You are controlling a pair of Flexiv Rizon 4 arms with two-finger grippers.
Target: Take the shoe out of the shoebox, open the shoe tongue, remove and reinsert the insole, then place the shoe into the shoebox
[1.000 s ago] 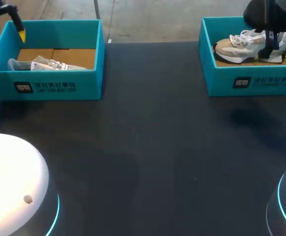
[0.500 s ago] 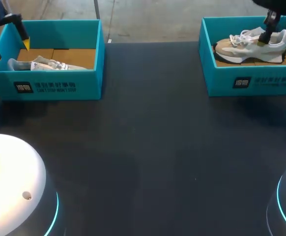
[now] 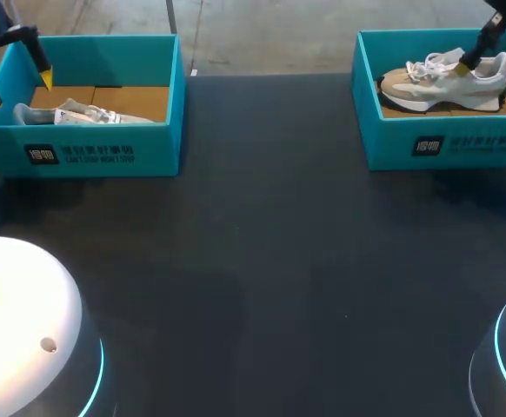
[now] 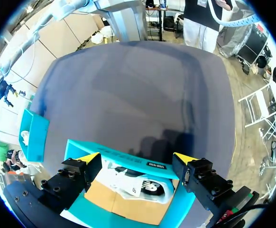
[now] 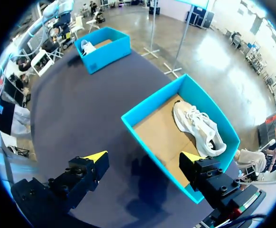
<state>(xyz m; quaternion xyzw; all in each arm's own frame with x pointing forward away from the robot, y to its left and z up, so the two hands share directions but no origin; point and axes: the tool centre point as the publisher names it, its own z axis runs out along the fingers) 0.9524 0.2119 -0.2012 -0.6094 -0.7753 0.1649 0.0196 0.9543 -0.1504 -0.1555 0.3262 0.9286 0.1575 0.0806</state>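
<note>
- Dark tabletop (image 3: pixel 270 261), with two teal boxes at the far edge.
- Right jaws: apart, empty, hanging above the right shoebox (image 3: pixel 427 148). White-tan shoe (image 3: pixel 444 82) sits inside, toe pointing left, not gripped.
- Left jaws: apart, empty, over the left wall of the left shoebox (image 3: pixel 96 152), second shoe (image 3: pixel 75 113) inside.
- Risk: a finger clips a wall on descent and the light box gets shoved.
- Risk: pinching laces only means a weak hold, so the shoe drops on lift.
</note>
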